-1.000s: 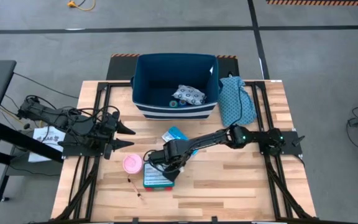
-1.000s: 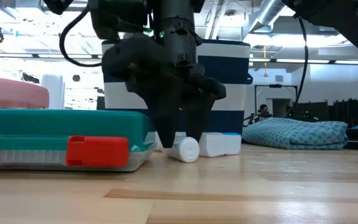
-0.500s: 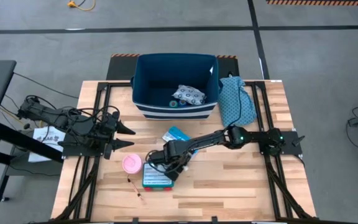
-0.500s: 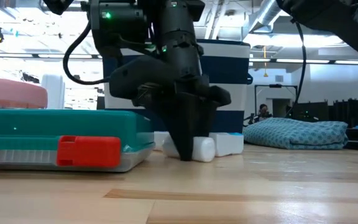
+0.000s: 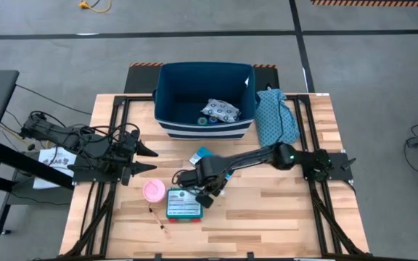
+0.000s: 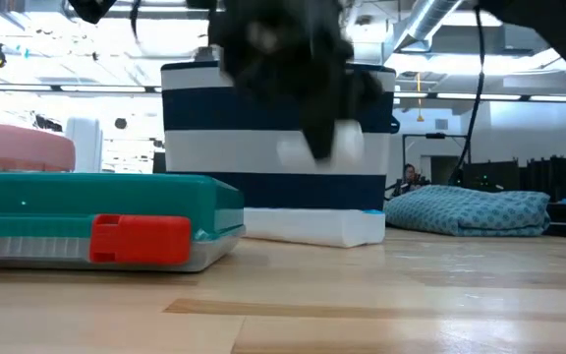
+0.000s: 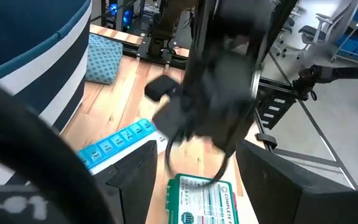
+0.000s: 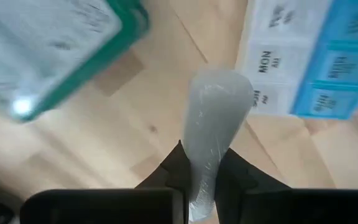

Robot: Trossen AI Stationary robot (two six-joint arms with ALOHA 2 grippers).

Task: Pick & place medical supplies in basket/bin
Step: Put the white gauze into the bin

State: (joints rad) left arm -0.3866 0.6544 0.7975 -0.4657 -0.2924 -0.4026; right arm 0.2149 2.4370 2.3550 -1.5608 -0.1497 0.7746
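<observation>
We are noting that the right tool (image 8: 199, 171), pinching a small white tube (image 8: 213, 118), is now lifting it clear of the bench (image 5: 267, 210) just beside the teal flat box (image 5: 184, 206), short of the bin (image 5: 167, 94), readying the carry; the left tool (image 5: 148, 159) is idling, spread, well apart.

The blurred right arm (image 7: 222, 81) hangs above a teal flat box (image 7: 201, 200), beside a light-blue pill organizer (image 7: 114, 147) and navy striped bin (image 7: 36, 56).
</observation>
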